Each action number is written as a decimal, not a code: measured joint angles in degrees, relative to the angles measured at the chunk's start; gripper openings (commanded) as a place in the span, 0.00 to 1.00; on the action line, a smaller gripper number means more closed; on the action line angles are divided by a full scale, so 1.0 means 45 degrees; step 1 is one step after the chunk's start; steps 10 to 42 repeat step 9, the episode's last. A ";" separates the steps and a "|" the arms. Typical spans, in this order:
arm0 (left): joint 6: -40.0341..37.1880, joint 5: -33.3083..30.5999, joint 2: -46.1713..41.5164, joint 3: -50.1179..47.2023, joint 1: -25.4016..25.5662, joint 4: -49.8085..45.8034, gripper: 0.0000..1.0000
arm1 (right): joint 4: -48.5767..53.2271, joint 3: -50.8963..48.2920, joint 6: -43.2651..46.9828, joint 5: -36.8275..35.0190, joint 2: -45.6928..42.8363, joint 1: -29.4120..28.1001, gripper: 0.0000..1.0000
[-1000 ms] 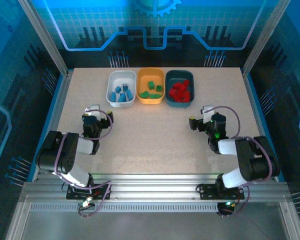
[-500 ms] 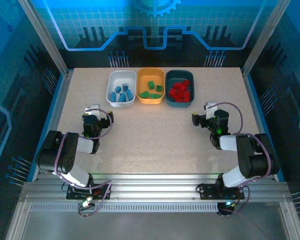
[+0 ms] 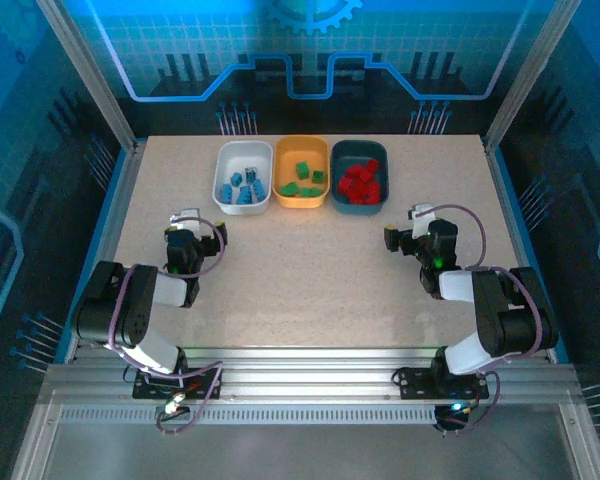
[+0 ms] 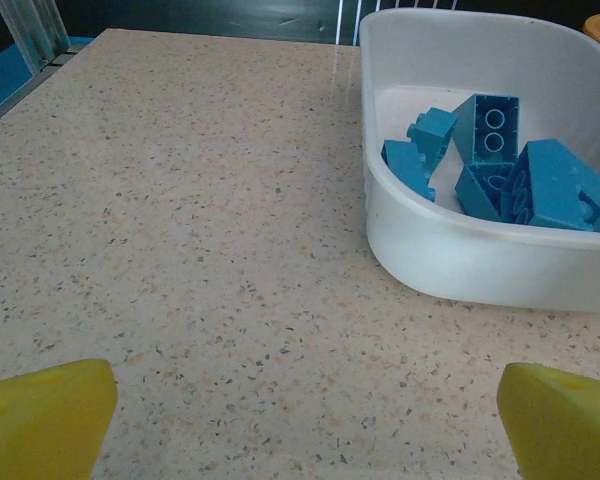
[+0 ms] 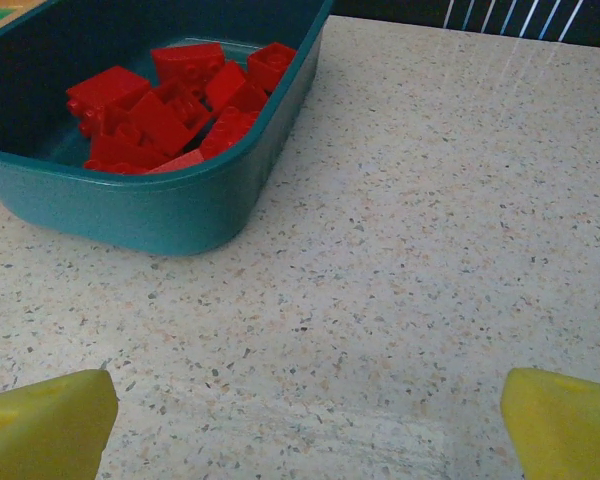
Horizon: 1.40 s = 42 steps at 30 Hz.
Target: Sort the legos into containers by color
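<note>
Three trays stand side by side at the back of the table. The white tray (image 3: 242, 177) (image 4: 450, 250) holds several blue legos (image 3: 244, 187) (image 4: 500, 165). The orange-yellow tray (image 3: 301, 172) holds green legos (image 3: 302, 180). The dark teal tray (image 3: 359, 177) (image 5: 160, 215) holds several red legos (image 3: 359, 182) (image 5: 170, 110). My left gripper (image 3: 188, 225) (image 4: 305, 425) rests low over the table in front of the white tray, open and empty, its yellow fingertips (image 4: 45, 415) far apart. My right gripper (image 3: 416, 229) (image 5: 305, 425) sits low at the right, in front of the teal tray, open and empty.
Speckled beige table (image 3: 300, 270) bounded by metal frame posts (image 3: 85, 70) at the left and right. Both arms are folded back near the front edge, with cables looped over their wrists.
The right gripper has moved a little to the right and toward the back of the table. The left arm has stayed still.
</note>
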State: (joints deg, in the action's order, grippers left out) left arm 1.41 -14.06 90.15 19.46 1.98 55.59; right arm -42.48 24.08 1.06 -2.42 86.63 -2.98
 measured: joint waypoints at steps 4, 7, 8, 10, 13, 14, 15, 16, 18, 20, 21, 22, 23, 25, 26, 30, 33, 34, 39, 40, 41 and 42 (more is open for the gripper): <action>0.0000 0.0005 0.0000 0.0029 0.0000 -0.0112 0.99 | 0.0000 0.0000 0.0000 -0.0024 0.0000 0.0000 1.00; 0.0000 0.0005 0.0000 0.0087 0.0000 -0.0112 0.99 | 0.0000 0.0000 0.0000 -0.0019 0.0000 0.0000 1.00; 0.0000 0.0005 0.0000 0.0097 0.0000 -0.0112 0.99 | 0.0000 0.0000 0.0000 -0.0024 0.0000 0.0000 1.00; 0.0000 0.0005 0.0000 0.0097 0.0000 -0.0117 0.99 | 0.0000 0.0000 0.0005 -0.0024 0.0000 0.0000 1.00; 0.0000 0.0005 0.0000 0.0097 0.0000 -0.0117 0.99 | 0.0000 0.0000 0.0005 -0.0024 0.0000 0.0000 1.00; 0.0000 0.0005 0.0000 0.0097 0.0000 -0.0117 0.99 | 0.0000 0.0000 0.0005 -0.0024 0.0000 0.0000 1.00; 0.0000 0.0005 0.0000 0.0097 0.0000 -0.0117 0.99 | 0.0000 0.0000 0.0005 -0.0024 0.0000 0.0000 1.00; 0.0000 0.0005 0.0000 0.0097 0.0000 -0.0117 0.99 | 0.0000 0.0000 0.0005 -0.0024 0.0000 0.0000 1.00; 0.0000 0.0005 0.0000 0.0097 0.0000 -0.0117 0.99 | 0.0000 0.0000 0.0005 -0.0024 0.0000 0.0000 1.00; 0.0000 0.0005 0.0000 0.0097 0.0000 -0.0117 0.99 | 0.0000 0.0000 0.0005 -0.0024 0.0000 0.0000 1.00; 0.0000 0.0005 0.0000 0.0097 0.0000 -0.0117 0.99 | 0.0000 0.0000 0.0005 -0.0024 0.0000 0.0000 1.00; 0.0000 0.0005 0.0000 0.0097 0.0000 -0.0117 0.99 | 0.0000 0.0000 0.0005 -0.0024 0.0000 0.0000 1.00; 0.0000 0.0005 0.0000 0.0097 0.0000 -0.0117 0.99 | 0.0000 0.0000 0.0005 -0.0024 0.0000 0.0000 1.00; 0.0000 0.0005 0.0000 0.0097 0.0000 -0.0117 0.99 | 0.0000 0.0000 0.0005 -0.0024 0.0000 0.0000 1.00; 0.0000 0.0005 0.0000 0.0097 0.0000 -0.0117 0.99 | 0.0000 0.0000 0.0005 -0.0024 0.0000 0.0000 1.00; 0.0000 0.0005 0.0000 0.0097 0.0000 -0.0117 0.99 | 0.0000 0.0000 0.0005 -0.0024 0.0000 0.0000 1.00; 0.0000 0.0005 0.0000 0.0097 0.0000 -0.0117 0.99 | 0.0000 0.0000 0.0005 -0.0024 0.0000 0.0000 1.00; 0.0000 0.0005 0.0000 0.0097 0.0000 -0.0117 0.99 | 0.0000 0.0000 0.0005 -0.0024 0.0000 0.0000 1.00; 0.0000 0.0005 0.0000 0.0097 0.0000 -0.0117 0.99 | 0.0000 0.0000 0.0005 -0.0024 0.0000 0.0000 1.00; 0.0000 0.0005 0.0000 0.0097 0.0000 -0.0117 0.99 | 0.0000 0.0000 0.0005 -0.0024 0.0000 0.0000 1.00; 0.0000 0.0005 0.0000 0.0097 0.0000 -0.0117 0.99 | 0.0000 0.0000 0.0005 -0.0024 0.0000 0.0000 1.00; 0.0000 0.0005 0.0000 0.0097 0.0000 -0.0117 0.99 | 0.0000 0.0000 0.0005 -0.0024 0.0000 0.0000 1.00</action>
